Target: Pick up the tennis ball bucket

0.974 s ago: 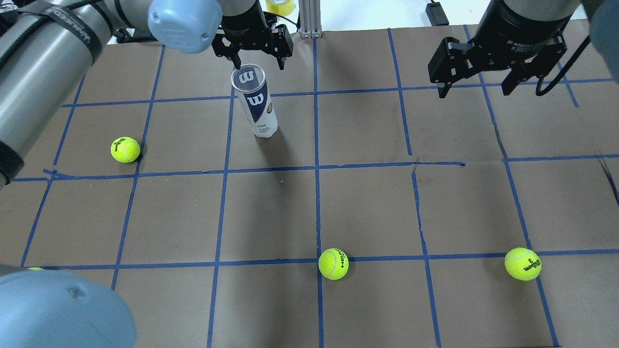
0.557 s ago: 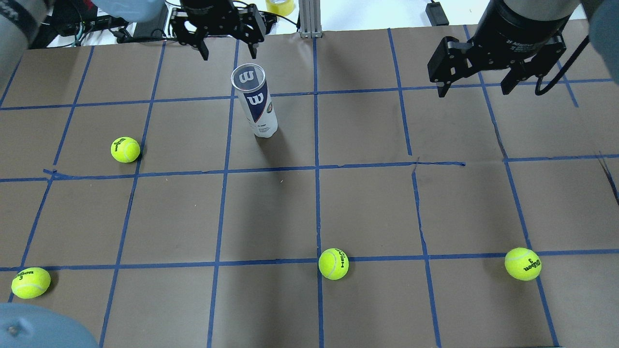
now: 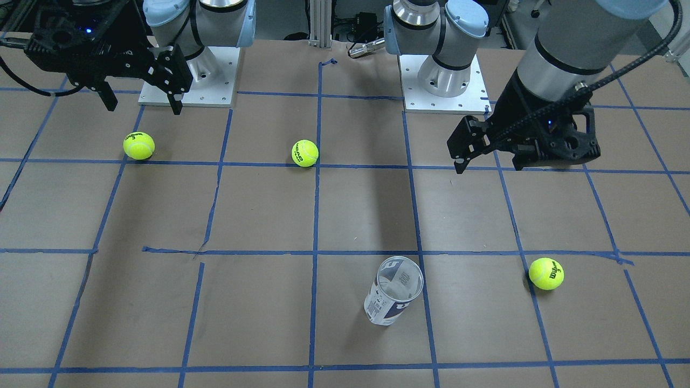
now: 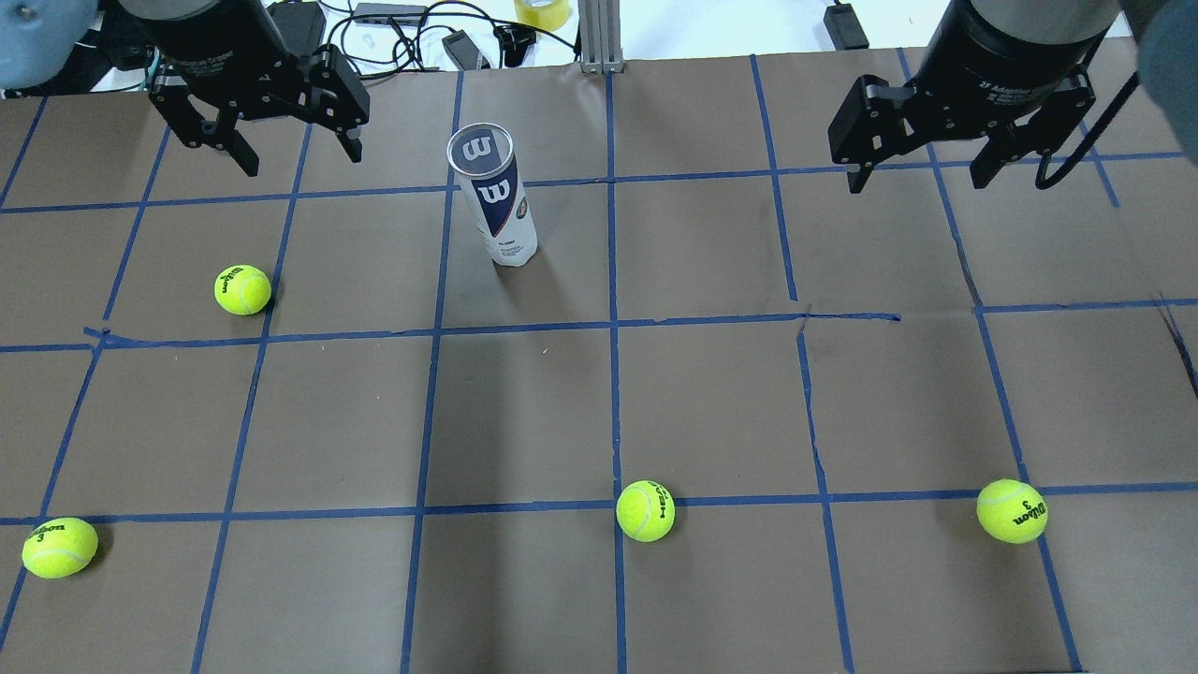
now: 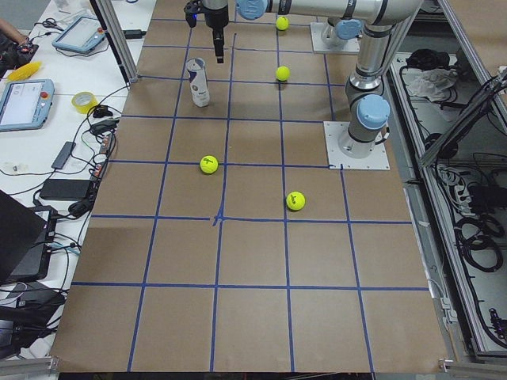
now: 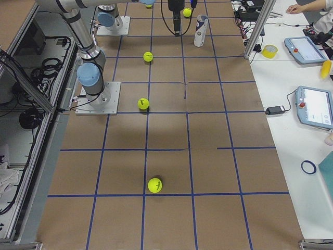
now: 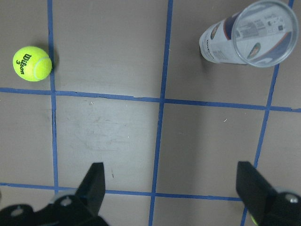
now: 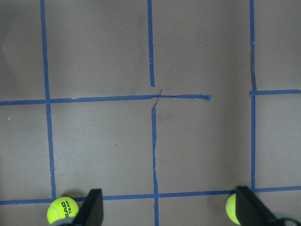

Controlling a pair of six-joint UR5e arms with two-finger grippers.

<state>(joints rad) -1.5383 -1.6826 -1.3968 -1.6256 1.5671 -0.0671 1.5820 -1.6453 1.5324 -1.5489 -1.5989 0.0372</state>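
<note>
The tennis ball bucket (image 4: pixel 493 197), a clear tube with a white and navy label, stands upright on the far half of the brown table. It also shows in the front view (image 3: pixel 393 291) and at the top right of the left wrist view (image 7: pixel 249 40). My left gripper (image 4: pixel 301 159) is open and empty, held above the table to the left of the tube and apart from it; the front view (image 3: pixel 488 164) shows it too. My right gripper (image 4: pixel 917 180) is open and empty, far to the tube's right.
Several yellow-green tennis balls lie loose on the table: one left of the tube (image 4: pixel 242 289), one at the near left corner (image 4: pixel 60 547), one near the middle front (image 4: pixel 645 511), one at the front right (image 4: pixel 1012 511). Cables lie beyond the far edge.
My left gripper has swung from just behind the tube's top to the left, away from it, and the left arm has left the foreground. The tube and right gripper have not moved.
</note>
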